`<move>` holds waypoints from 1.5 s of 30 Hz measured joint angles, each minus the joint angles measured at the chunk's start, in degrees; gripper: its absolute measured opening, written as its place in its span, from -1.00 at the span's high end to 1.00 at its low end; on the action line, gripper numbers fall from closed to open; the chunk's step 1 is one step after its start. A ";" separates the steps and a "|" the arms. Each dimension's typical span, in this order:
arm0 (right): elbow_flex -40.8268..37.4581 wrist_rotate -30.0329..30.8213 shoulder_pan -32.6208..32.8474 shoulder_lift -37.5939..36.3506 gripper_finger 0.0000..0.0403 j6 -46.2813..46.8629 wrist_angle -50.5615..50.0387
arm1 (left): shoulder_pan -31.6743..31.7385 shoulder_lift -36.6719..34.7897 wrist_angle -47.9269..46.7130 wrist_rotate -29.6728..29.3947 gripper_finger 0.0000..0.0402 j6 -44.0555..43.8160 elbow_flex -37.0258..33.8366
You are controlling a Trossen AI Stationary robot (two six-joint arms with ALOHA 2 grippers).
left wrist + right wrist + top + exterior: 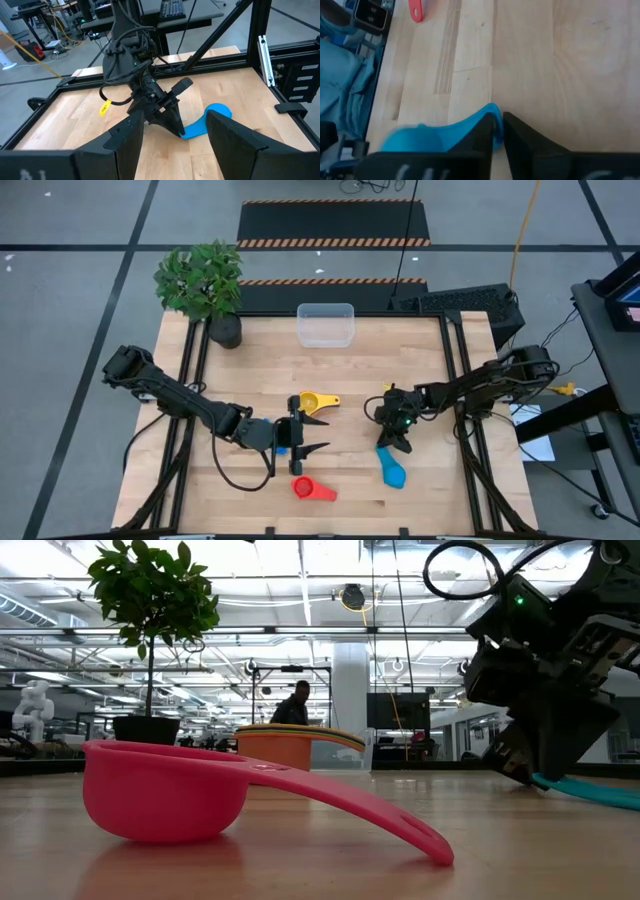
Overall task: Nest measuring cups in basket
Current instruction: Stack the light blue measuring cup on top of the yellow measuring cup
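Note:
A light blue measuring cup (pixel 392 470) lies near the table's right front, and my right gripper (pixel 499 127) is shut on its handle. A yellow-orange cup (pixel 312 400) sits mid-table, just beyond my left gripper (pixel 318 433). That gripper hovers open with nothing between its fingers. A red cup (pixel 310 490) rests on its bowl near the front edge, its handle tip (pixel 435 845) on the wood. The clear basket (pixel 325 325) stands at the far edge. My right gripper pinches the free end of the light blue cup's handle (pixel 492 111) between its two fingers. The fingers slant down from the table's right side. The cup's bowl (pixel 218 111) stays on the table.
A potted plant (pixel 205 285) stands at the far left corner, left of the basket. Something dark blue (pixel 282 448) shows under my left wrist. Bare wood lies between the cups and the basket. Black frame rails (pixel 455 370) run along both sides.

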 joint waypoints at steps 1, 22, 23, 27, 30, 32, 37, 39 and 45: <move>-0.03 -0.04 0.00 0.00 0.90 -0.73 -0.07 | 0.02 0.00 0.00 0.00 -0.09 0.00 0.00; -0.24 8.38 -0.04 -21.94 0.98 -13.92 9.44 | 0.02 0.00 0.42 0.00 -0.09 0.17 0.00; -0.21 9.35 0.00 -23.50 0.98 -14.00 9.46 | 0.02 0.00 0.43 0.00 -0.09 0.17 0.00; -0.21 13.58 0.25 -29.41 0.98 -15.60 9.45 | 0.02 0.00 0.48 -0.01 -0.09 0.24 0.00; -0.21 17.82 1.10 -33.41 0.98 -16.82 9.68 | 0.02 0.00 0.49 -0.02 -0.09 0.58 0.00; -0.21 18.55 1.86 -35.57 0.98 -16.88 10.22 | 0.02 0.00 0.51 -0.02 -0.09 1.32 0.00; -0.16 18.40 4.11 -39.22 0.98 -17.02 14.54 | 0.02 0.00 0.60 -0.14 -0.09 1.53 0.00; -0.16 18.42 5.02 -40.00 0.98 -17.80 17.54 | 0.02 0.00 0.78 -0.38 -0.09 1.53 0.00; -0.14 20.89 8.02 -40.41 0.98 -18.77 29.21 | 0.02 0.00 2.59 -0.57 -0.09 1.53 0.00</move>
